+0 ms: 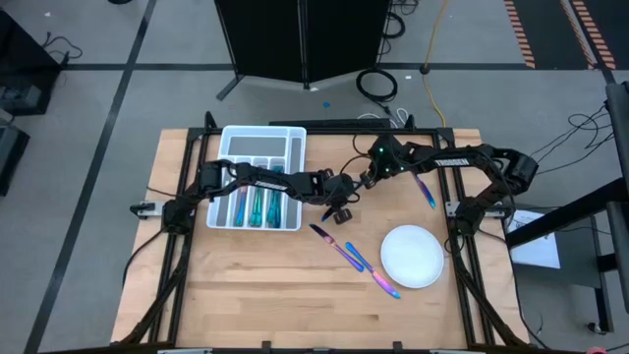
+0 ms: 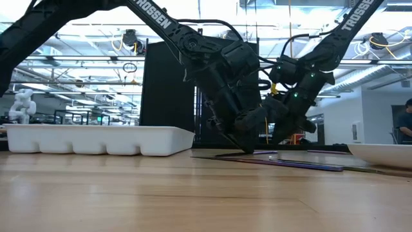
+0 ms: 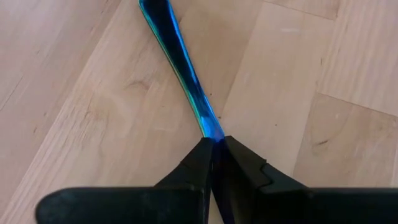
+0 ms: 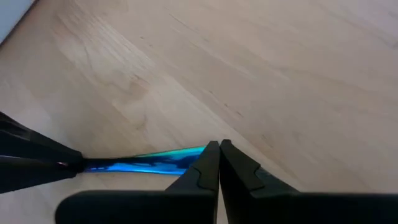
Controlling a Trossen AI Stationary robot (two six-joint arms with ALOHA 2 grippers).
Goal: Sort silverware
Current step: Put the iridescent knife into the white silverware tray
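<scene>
One slim blue iridescent piece of silverware (image 3: 180, 56) spans between both grippers near the table's middle, and one end shows below the left gripper. My left gripper (image 3: 213, 140) is shut on one stretch of it. My right gripper (image 4: 219, 144) is shut on another. In the high view the left gripper (image 1: 340, 206) sits just right of the white divided tray (image 1: 257, 138), with the right gripper (image 1: 367, 180) beside it. Several more pieces lie in the tray's compartments (image 1: 257, 205). Loose pieces lie flat on the wood (image 1: 354, 258), (image 1: 425, 190). My left gripper pinches the blue piece's slim shaft (image 3: 208, 124) between its two fingers, which lie along it. The rest runs straight out past the fingertips, close over the wood. Whether it rests on the table I cannot tell. My right gripper pinches the same piece at its fingertips (image 4: 196, 152), with the fingers across the shaft. From there the shaft (image 4: 143, 163) runs level to the left gripper's dark fingers (image 4: 37, 163), low over the tabletop.
A round white plate (image 1: 413, 258) sits near the table's right side. Two loose pieces lie in a slanted row left of it (image 1: 329, 236), (image 1: 385, 285). The tray stands at the far left. Bare wood fills the near half (image 1: 275, 295). Both arms crowd the centre (image 2: 257, 122).
</scene>
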